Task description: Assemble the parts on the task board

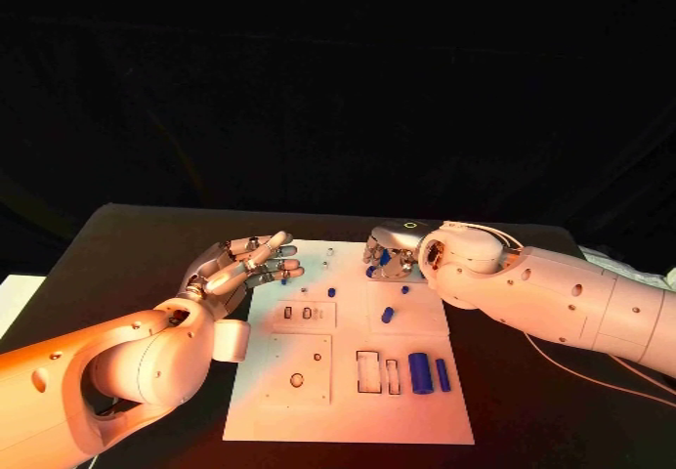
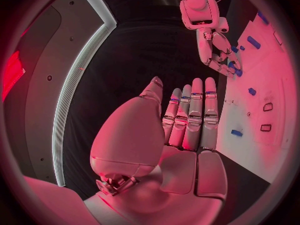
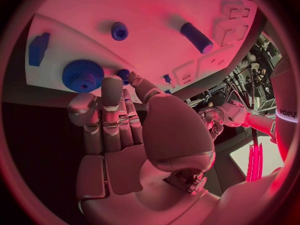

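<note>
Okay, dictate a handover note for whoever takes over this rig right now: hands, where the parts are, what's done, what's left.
Left hand: open, fingers spread, holding nothing, at the white task board's left edge.
Right hand: fingers over the board's far end by the blue toothed gear; whether it holds anything cannot be told.
Parts: large blue cylinder and thinner blue pin lie loose near the board's right side; small blue peg mid-board.
Done: nothing clearly seated.
Left: fit the loose pieces into the board.
</note>
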You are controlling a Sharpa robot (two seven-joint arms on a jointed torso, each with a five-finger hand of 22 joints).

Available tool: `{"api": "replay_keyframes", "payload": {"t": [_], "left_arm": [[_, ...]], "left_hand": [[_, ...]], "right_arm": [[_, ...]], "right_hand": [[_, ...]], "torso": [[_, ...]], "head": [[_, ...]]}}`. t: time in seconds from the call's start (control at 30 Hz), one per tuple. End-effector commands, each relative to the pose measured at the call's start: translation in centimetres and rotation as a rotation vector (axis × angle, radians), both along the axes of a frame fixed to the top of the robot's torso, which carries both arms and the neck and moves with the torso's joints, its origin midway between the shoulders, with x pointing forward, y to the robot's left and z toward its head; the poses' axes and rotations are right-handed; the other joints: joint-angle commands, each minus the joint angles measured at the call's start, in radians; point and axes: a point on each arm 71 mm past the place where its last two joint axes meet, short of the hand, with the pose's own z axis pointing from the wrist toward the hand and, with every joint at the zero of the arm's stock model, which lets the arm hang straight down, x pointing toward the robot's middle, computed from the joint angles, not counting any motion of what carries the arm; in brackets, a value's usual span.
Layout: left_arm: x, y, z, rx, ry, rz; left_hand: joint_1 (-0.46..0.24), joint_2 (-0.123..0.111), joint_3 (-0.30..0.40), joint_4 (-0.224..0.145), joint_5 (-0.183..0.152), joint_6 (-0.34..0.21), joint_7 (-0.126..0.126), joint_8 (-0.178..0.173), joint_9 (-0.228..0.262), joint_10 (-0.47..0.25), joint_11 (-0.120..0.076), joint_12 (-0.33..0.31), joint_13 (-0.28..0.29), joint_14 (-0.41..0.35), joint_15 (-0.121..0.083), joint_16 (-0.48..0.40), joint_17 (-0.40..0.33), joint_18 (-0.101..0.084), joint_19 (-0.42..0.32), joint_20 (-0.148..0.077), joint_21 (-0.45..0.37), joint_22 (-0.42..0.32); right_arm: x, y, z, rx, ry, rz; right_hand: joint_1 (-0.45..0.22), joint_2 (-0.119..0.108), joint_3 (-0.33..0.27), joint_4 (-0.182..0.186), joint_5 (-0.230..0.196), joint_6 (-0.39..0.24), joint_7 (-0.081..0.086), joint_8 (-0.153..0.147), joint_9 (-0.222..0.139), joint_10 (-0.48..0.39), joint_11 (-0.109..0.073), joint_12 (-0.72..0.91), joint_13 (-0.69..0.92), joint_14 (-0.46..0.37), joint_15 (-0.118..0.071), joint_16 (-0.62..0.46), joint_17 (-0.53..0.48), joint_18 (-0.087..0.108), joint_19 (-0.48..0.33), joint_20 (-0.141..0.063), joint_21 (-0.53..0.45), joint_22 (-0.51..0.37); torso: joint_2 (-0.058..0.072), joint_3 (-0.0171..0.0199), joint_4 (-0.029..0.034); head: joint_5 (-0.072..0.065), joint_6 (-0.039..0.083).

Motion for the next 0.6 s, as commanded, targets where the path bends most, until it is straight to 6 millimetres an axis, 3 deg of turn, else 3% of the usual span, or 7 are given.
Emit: {"api": "replay_keyframes", "payload": {"t": [0.03, 0.37, 0.6], "left_arm": [[-0.07, -0.21, 0.17, -0.015, -0.002, -0.022], [-0.01, -0.17, 0.12, -0.014, 0.001, -0.023], [0.02, -0.17, 0.08, -0.013, 0.005, -0.024]], "left_hand": [[-0.011, -0.003, -0.003, 0.0, 0.003, 0.0, 0.006, -0.005, -0.001, -0.003, 0.005, -0.007, -0.001, -0.004, 0.004, -0.004, 0.002, 0.011, -0.002, 0.004, -0.005, -0.001], [-0.011, -0.003, -0.004, -0.001, 0.004, -0.001, 0.007, -0.007, -0.001, -0.004, 0.006, -0.009, -0.002, -0.004, 0.005, -0.005, 0.003, 0.011, -0.002, 0.005, -0.005, -0.002], [-0.011, -0.002, -0.004, -0.001, 0.004, -0.002, 0.007, -0.008, -0.001, -0.005, 0.007, -0.01, -0.002, -0.004, 0.005, -0.005, 0.003, 0.011, -0.002, 0.005, -0.006, -0.002]], "right_arm": [[0.01, -0.04, -0.2, -0.045, 0.001, -0.005], [-0.04, 0.05, -0.13, -0.043, -0.007, 0.004], [-0.06, 0.13, -0.08, -0.029, -0.009, 0.01]], "right_hand": [[0.006, -0.002, 0.006, 0.001, -0.005, 0.008, -0.001, -0.001, 0.001, 0.009, 0.001, -0.003, 0.001, 0.008, -0.003, 0.007, 0.005, -0.007, 0.006, 0.0, 0.008, 0.003], [0.005, 0.005, 0.033, 0.02, -0.009, 0.034, -0.006, 0.004, 0.004, 0.032, -0.005, 0.0, 0.002, 0.006, -0.007, 0.049, 0.045, -0.012, 0.015, -0.002, 0.035, 0.038], [-0.002, 0.013, 0.061, 0.052, -0.04, 0.066, -0.013, 0.009, 0.009, 0.066, -0.013, 0.0, 0.003, 0.012, -0.012, 0.113, 0.109, -0.021, 0.035, -0.007, 0.074, 0.095]], "torso": [[0.006, -0.0015, 0.0011], [0.011, -0.0039, 0.003], [0.015, -0.0057, 0.0043]], "head": [[-0.003, 0.002], [-0.008, 0.004], [-0.011, 0.005]]}}
